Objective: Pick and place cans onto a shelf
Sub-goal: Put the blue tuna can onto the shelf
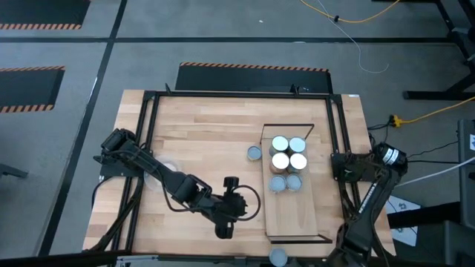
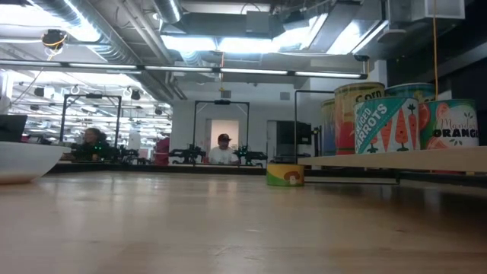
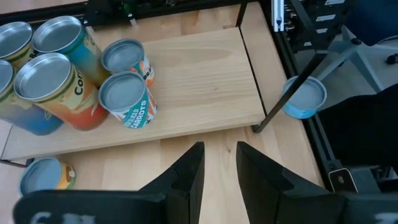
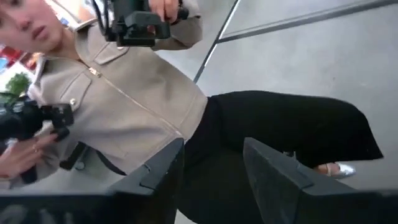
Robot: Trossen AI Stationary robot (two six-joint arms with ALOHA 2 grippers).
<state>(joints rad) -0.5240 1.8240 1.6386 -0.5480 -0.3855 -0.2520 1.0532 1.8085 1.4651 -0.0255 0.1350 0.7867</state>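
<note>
The shelf [image 1: 293,208] is a pale wood board with a thin black frame, lying on the table's right half. Several cans stand on its far part: white-topped ones [image 1: 289,152] and two blue-grey-topped ones [image 1: 286,182]. They also show in the left wrist view [image 3: 127,99]. One can [image 1: 254,153] stands on the table left of the shelf. Another can [image 1: 278,256] sits at the table's near edge. My left gripper [image 3: 221,168] is open and empty, just left of the shelf's near half [image 1: 243,205]. My right gripper [image 4: 214,168] is open and empty past the table's near right corner.
A black metal frame [image 1: 152,133] runs around the tabletop. A clear round dish [image 1: 167,172] sits under my left arm and shows in the low view [image 2: 23,161]. The shelf's near half is bare wood. A person [image 4: 124,106] holding a black controller in each hand stands beyond the table, past my right gripper.
</note>
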